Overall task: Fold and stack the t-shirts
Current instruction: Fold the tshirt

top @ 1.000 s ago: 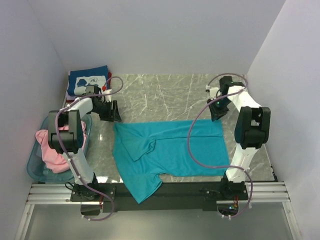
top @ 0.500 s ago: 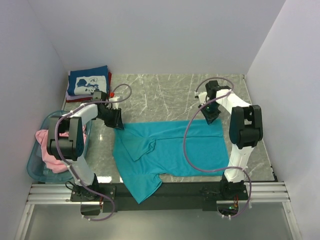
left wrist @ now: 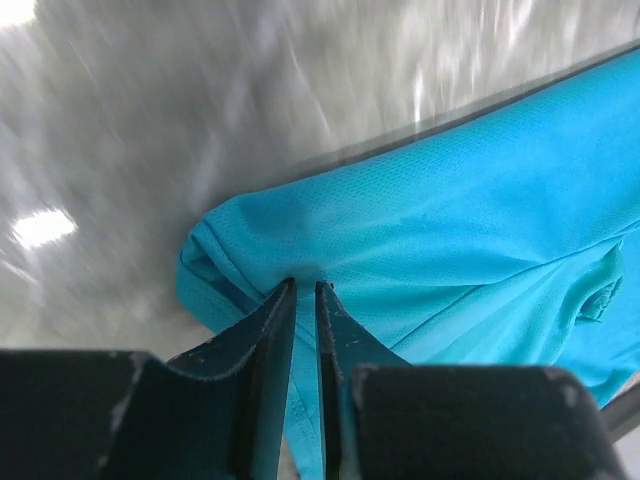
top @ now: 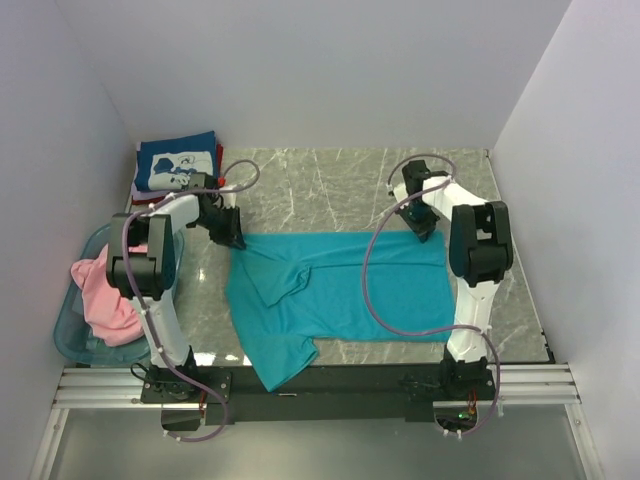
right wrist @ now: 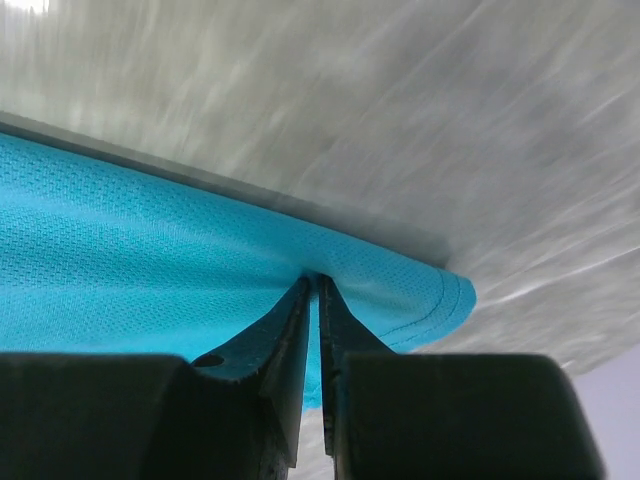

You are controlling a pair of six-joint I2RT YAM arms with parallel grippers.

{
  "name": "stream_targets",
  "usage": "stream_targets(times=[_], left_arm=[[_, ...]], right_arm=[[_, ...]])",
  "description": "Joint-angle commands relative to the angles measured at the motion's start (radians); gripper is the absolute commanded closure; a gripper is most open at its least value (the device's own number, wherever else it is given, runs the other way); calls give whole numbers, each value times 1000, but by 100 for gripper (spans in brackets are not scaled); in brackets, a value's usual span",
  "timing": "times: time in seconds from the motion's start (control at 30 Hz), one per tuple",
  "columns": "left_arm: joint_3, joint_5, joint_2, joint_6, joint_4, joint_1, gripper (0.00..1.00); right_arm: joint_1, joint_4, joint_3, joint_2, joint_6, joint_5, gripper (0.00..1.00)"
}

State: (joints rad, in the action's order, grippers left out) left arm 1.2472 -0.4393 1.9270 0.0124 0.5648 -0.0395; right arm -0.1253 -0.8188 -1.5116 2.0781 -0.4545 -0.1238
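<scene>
The left gripper (left wrist: 305, 287) and right gripper (right wrist: 313, 280) each pinched the teal shirt's (top: 340, 290) far edge at 10 and 2 o'clock, with marble table (top: 320, 185) beyond toward 12; the cloth lay spread and creased.

The right pincer (right wrist: 312, 282) is pinching the far edge of the teal t-shirt (right wrist: 130, 240), its two dark fingers (right wrist: 285, 330) standing almost together with cloth puckering up between the tips. The grip is sitting near a stitched, hemmed corner (right wrist: 455, 300) to the right. The grey marbled bench (right wrist: 400, 110) beyond is appearing streaked and blurred.
</scene>
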Motion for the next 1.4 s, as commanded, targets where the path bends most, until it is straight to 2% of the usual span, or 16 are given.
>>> stream_targets(times=[0.0,0.23,0.33,0.43,0.47,0.53,0.57,0.6,0.63,0.67,0.83,1.0,1.03,1.13,1.27,1.37], left_arm=[[75,105,81,17,-31,26,78],[269,100,203,38,-36,67,77],[371,62,236,26,-13,73,74],[446,13,204,-2,21,73,62],[451,-18,179,-53,33,72,53],[426,-41,75,-84,37,73,42],[411,-80,34,-129,40,76,31],[367,-104,-52,-153,40,79,21],[339,-127,-98,-176,37,84,8],[312,-153,-146,-213,27,92,1],[88,-248,-482,-255,-60,122,1],[-141,-329,-750,-289,-161,121,1],[-161,-343,-775,-304,-136,121,1],[-187,-391,-809,-561,98,116,1],[-238,-339,-751,-881,366,72,13],[-320,-277,-732,-913,365,17,19]], right_arm=[[-2,96,-85,89,0,-74,85],[-4,118,-326,214,20,-96,85],[-5,113,-410,235,27,-86,80],[-7,71,-484,195,23,-51,68],[-7,55,-493,148,13,-34,58],[-7,17,-474,78,1,27,48],[-7,3,-451,-3,-27,53,34],[-7,-15,-429,-45,-42,84,26],[-10,-54,-376,-85,-61,146,19],[-11,-75,-345,-164,-96,168,17],[-16,-164,-97,-398,-205,306,14],[-31,-189,103,-628,-329,351,12],[-31,-201,170,-654,-351,357,12],[-48,-180,327,-739,-417,323,14],[-63,-140,522,-809,-478,294,21],[-88,-53,649,-822,-475,251,34]])
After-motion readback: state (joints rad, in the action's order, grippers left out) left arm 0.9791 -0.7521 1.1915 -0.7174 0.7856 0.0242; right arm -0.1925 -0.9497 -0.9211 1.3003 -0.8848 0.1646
